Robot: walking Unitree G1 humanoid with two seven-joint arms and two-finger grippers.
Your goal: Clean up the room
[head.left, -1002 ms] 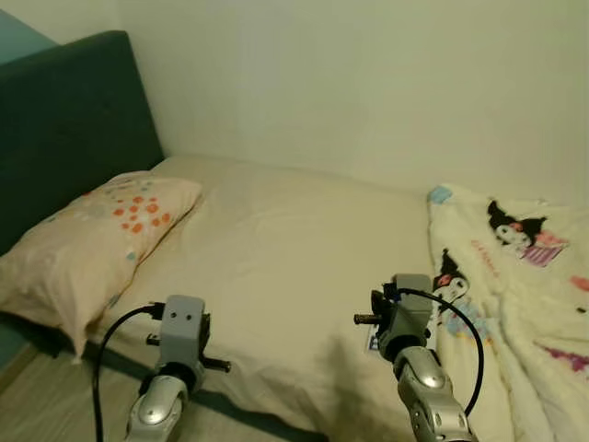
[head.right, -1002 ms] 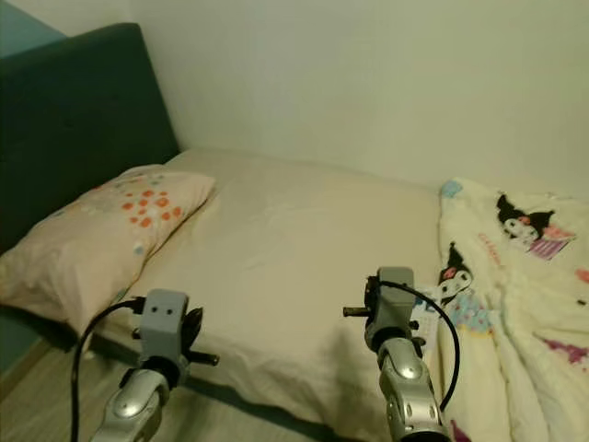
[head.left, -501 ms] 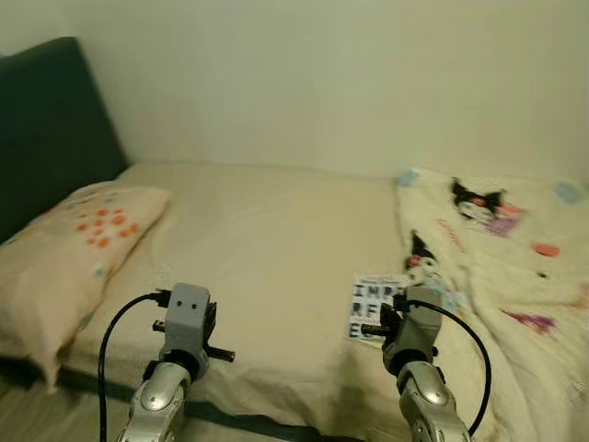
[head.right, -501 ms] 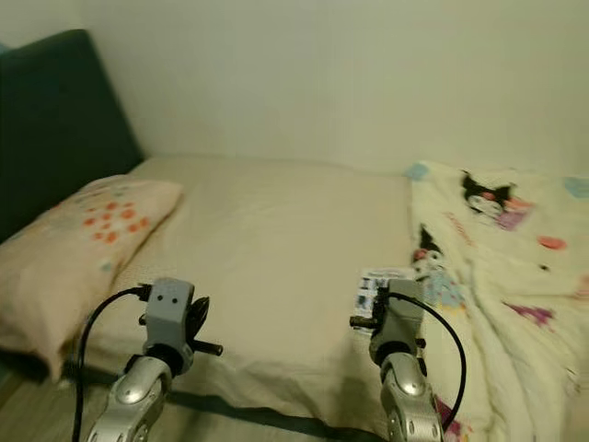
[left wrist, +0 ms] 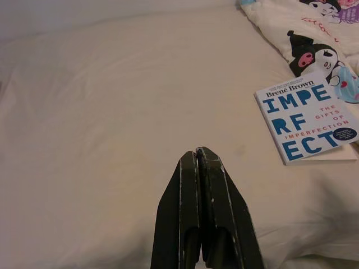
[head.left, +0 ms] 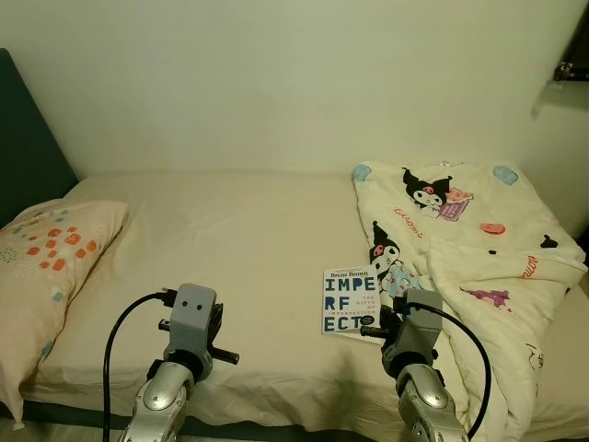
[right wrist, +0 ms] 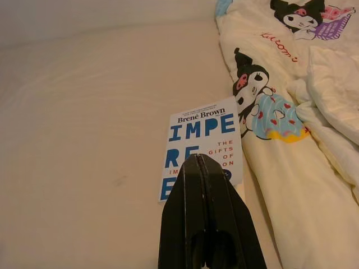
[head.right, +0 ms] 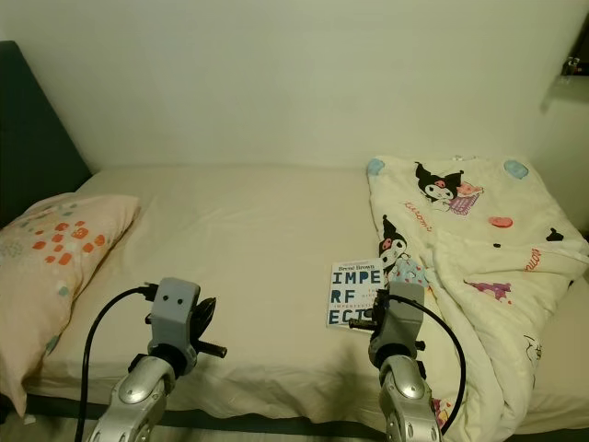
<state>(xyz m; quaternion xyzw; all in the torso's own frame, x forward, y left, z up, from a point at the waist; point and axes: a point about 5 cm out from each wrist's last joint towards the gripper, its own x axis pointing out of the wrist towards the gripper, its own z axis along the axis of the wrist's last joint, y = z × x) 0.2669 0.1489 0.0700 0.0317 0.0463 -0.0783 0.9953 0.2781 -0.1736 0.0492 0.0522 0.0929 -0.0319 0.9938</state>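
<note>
A white book with blue letters [head.left: 349, 300] lies flat on the cream bed sheet [head.left: 230, 239], against the edge of a cartoon-print blanket [head.left: 460, 239]. It also appears in the wrist views as the book [left wrist: 305, 115] and the book [right wrist: 205, 143]. My right gripper [right wrist: 200, 159] is shut, held low over the bed's near edge with its tips pointing at the book's near end. My left gripper [left wrist: 196, 154] is shut too, hovering above bare sheet well to the left of the book. Both wrists [head.left: 189, 322] [head.left: 411, 327] show at the bottom of the eye views.
A pillow with orange dots [head.left: 51, 249] lies at the bed's left end against a dark headboard [head.left: 28, 157]. The crumpled blanket covers the bed's right part. A pale wall [head.left: 294, 83] runs behind the bed. A dark shelf edge [head.left: 571, 69] sits top right.
The camera has swung to the right: pillow and headboard slid left, the blanket came fully into view, and the book emerged from behind my right wrist. Both arms stay low in front.
</note>
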